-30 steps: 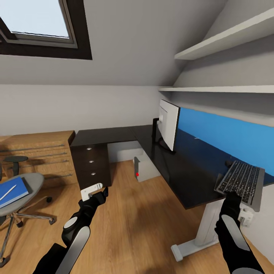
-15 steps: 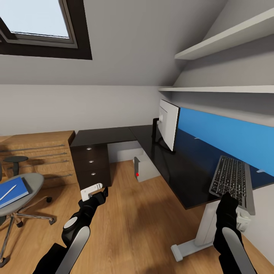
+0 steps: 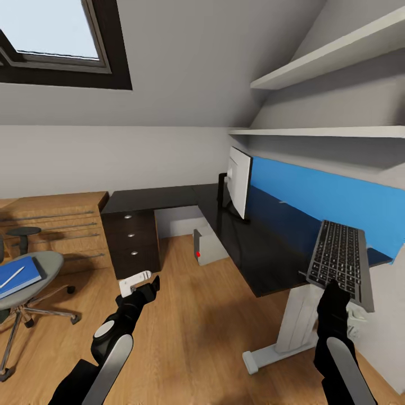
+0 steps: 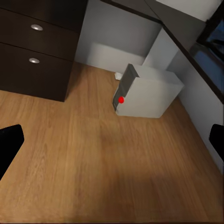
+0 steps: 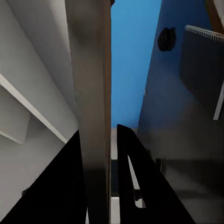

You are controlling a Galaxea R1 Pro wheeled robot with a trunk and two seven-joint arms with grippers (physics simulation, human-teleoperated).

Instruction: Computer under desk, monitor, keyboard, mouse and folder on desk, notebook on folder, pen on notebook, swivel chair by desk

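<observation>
Tilting steeply, the flat dark grey keyboard [image 3: 340, 260] hangs at 4 o'clock over the glossy black desk's [image 3: 247, 247] near end, pinched by its lower edge in the right gripper [image 3: 336, 288]. That black arm reaches straight up. The left gripper [image 3: 135, 283], at 7 o'clock, is spread wide and empty above the wood floor [image 4: 93, 158].

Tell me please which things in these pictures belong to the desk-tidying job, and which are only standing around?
Job things: keyboard in the right gripper; monitor on the desk; computer; blue folder and pen on the swivel chair.

Standing around: drawer unit, wood shelf unit, wall shelves, skylight.
</observation>
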